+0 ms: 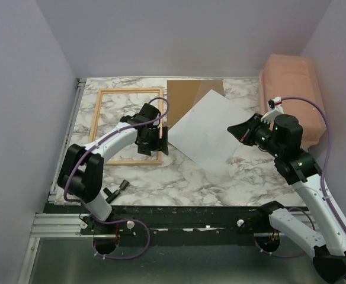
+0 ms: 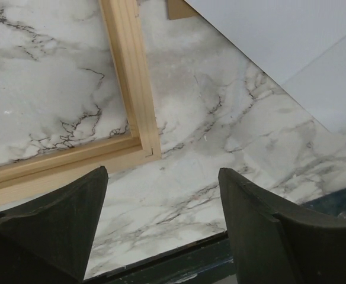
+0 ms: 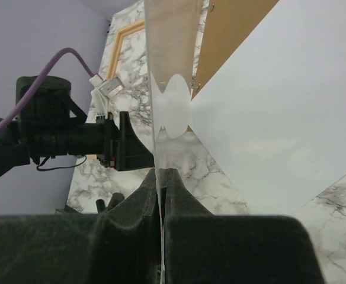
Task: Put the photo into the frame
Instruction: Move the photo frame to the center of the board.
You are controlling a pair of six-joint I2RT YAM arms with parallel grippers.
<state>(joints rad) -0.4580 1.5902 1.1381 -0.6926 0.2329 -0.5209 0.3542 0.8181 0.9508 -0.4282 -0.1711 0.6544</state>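
From above, my right gripper [image 1: 237, 131] is clamped on a clear plastic film above the photo [image 1: 205, 133]. The photo lies white side up, turned diamond-wise on the middle of the table [image 1: 179, 183], with its far corner over the brown backing board [image 1: 188, 94]. The frame [image 1: 131, 90] lies flat toward the table's far left corner, just beside the sheet's left corner. My left gripper [image 1: 152, 141] hovers at the frame's near right corner, jaws apart and empty. I judge that I have yet to carry the sheet over to the frame. That will call for swinging the sheet left, squaring it with the rails and laying it inside them without buckling the paper.

In the left wrist view, my fingers [image 2: 66, 225] stand spread above bare marble. The frame's corner is just ahead on the left and the photo's edge is at the upper right. Marble shows inside the rails, so I cannot confirm a pane.

In the right wrist view, my pads [image 3: 182, 201] are pressed together on the clear film's edge, which rises edge-on and blurs close to the lens. The photo's printed side is hidden.
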